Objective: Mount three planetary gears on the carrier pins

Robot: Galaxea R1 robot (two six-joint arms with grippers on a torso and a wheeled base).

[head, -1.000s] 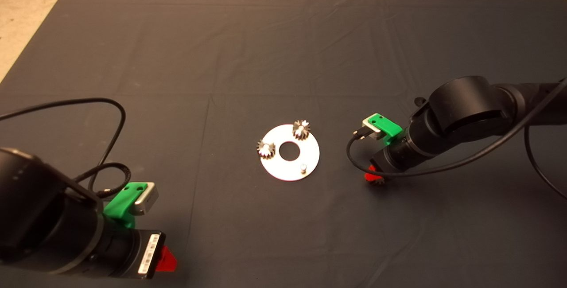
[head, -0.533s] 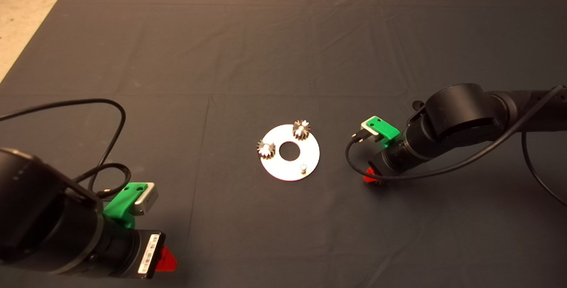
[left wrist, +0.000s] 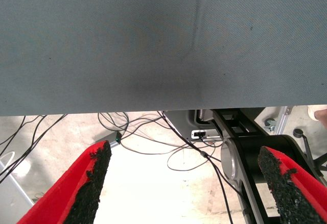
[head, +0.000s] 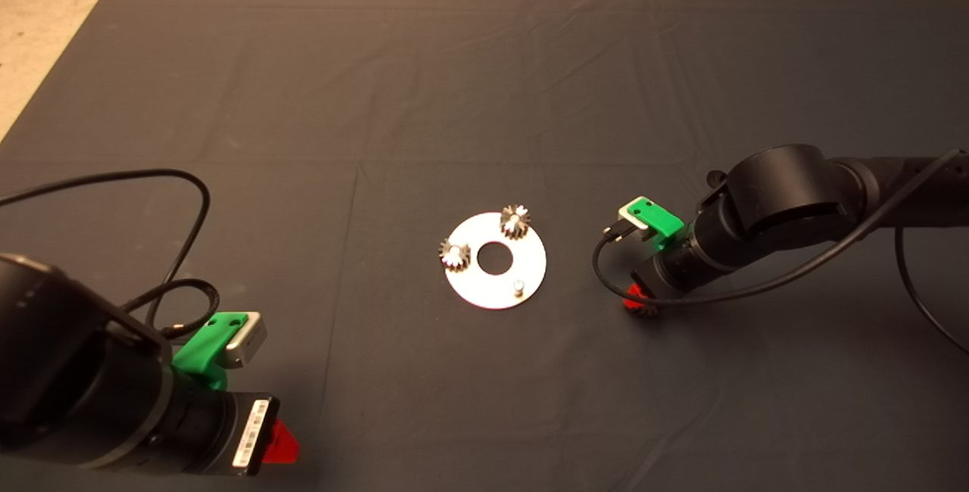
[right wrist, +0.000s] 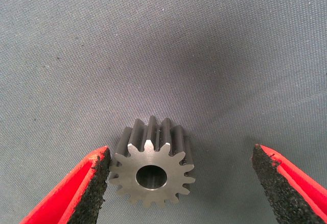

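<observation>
**Two gears seated, the third between my right fingers**

While the dark mat (head: 484, 83) on the worktop takes up nearly the whole head view, my work sits at its middle: the shiny carrier disc (head: 530, 253) with its three pins. My left pincer (head: 284, 443) waits at the lower left edge, released and holding nothing; its wrist view shows only mat, and cables and black equipment on the floor beyond. My right pincer (head: 640, 304) is down at the mat, to the right of the disc and apart from it.

Two planetary gears, one (head: 515, 220) at the far side and one (head: 454, 253) at the left, are already on their pins. The near pin (head: 519, 286) stands bare, so I judge the task two-thirds done.

The third gear (right wrist: 152, 169) lies on the mat inside my right pincer, which is spread wide. One pad (right wrist: 92, 188) is touching or almost touching its teeth; the other pad (right wrist: 278, 188) is well apart from it. Nothing is gripped yet.
</observation>
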